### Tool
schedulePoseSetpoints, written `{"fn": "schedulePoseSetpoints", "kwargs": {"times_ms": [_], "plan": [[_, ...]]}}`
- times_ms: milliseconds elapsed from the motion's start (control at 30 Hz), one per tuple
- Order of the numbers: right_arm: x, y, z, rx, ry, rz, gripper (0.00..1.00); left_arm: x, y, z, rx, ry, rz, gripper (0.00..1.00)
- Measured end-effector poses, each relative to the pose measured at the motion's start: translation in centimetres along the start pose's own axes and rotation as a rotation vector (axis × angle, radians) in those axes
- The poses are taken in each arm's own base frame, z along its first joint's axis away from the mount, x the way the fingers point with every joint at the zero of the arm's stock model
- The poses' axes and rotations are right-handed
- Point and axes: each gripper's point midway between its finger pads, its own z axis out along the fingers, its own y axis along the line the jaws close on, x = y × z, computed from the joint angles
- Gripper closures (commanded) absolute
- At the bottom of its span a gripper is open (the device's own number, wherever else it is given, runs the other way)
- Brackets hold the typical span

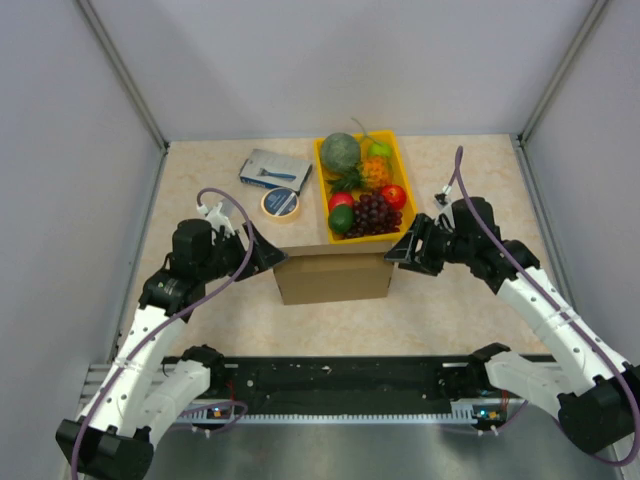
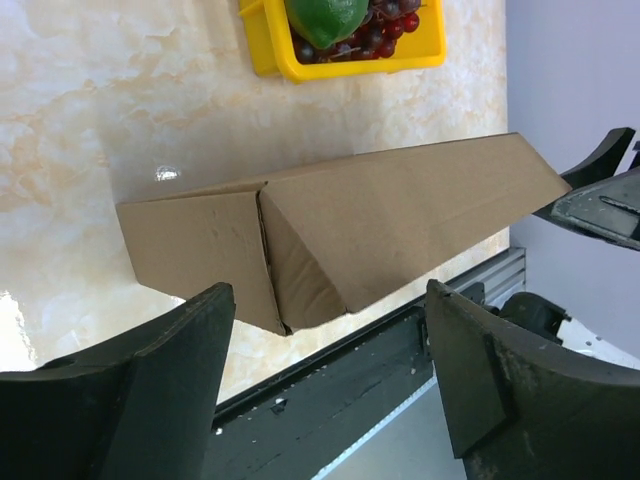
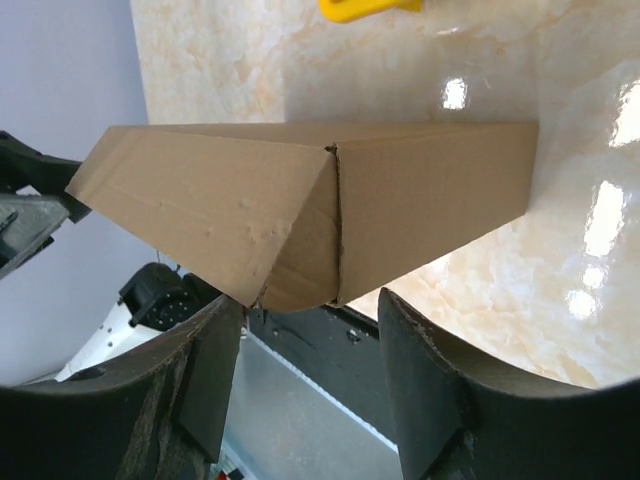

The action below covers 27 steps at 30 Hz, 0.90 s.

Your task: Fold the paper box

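The paper box [image 1: 335,277] sits mid-way across the tabletop [image 1: 470,190], a glossy beige marbled surface walled in by plain grey panels [image 1: 300,60], just before a yellow tray [image 2: 265,45]. The left claw [image 1: 272,256] and right claw [image 1: 398,254] flank its ends, fingers spread apart.

both arms same build. left arm [image 1: 140,345]: glossy white tubular links, chunky black joint housings, black base block. right arm [image 1: 546,308]: identical. thin purple cable [image 1: 226,194] loops off the left wrist and runs down the links. second purple cable [image 1: 459,160] on the right; small white connector at each top end. left gripper [image 1: 270,255] and right gripper [image 1: 402,252]: matte black, wedge-shaped. fingers [image 2: 150,400]: broad, curved, plain black plastic, no markings visible.
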Motion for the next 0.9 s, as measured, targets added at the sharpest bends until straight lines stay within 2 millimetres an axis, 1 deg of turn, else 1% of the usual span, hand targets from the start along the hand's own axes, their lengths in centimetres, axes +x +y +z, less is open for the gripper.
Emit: {"fn": "schedulePoseSetpoints", "kwargs": {"times_ms": [67,133,233,333,400,433,600,733,800,900], "plan": [[-0.4,-0.1,-0.1,-0.003,-0.011,0.01,0.37,-0.2,-0.1,-0.2,0.001,-0.011,0.012,0.07],[-1.1,-0.2,-0.4,-0.013,-0.029,0.024,0.32,-0.7,-0.2,-0.5,-0.005,-0.021,0.016,0.07],[-2.1,-0.3,-0.8,-0.029,-0.052,0.042,0.3,-1.9,-0.5,-0.7,-0.012,-0.043,0.016,0.11],[-2.9,-0.4,-1.2,-0.047,-0.07,0.056,0.29,-2.3,0.0,-0.6,-0.027,-0.048,-0.002,0.13],[-3.1,-0.4,-1.3,-0.054,-0.069,0.061,0.31,-2.6,0.3,-0.3,-0.034,-0.047,-0.016,0.15],[-3.1,-0.4,-1.2,-0.057,-0.064,0.062,0.35,-2.6,0.4,-0.3,-0.033,-0.046,-0.02,0.18],[-3.0,-0.5,-0.3,-0.067,-0.027,0.077,0.4,-2.4,0.7,0.3,-0.02,-0.031,-0.049,0.27],[-3.2,-0.1,-0.2,-0.095,-0.032,0.079,0.44,-1.6,1.2,0.5,-0.014,-0.016,-0.062,0.32],[-2.9,-0.3,0.1,-0.1,-0.025,0.089,0.47,-0.8,1.8,0.7,-0.018,-0.002,-0.073,0.37],[-2.1,-1.0,0.6,-0.1,-0.001,0.111,0.49,-0.6,1.6,0.8,0.008,0.0,-0.084,0.38]]}}
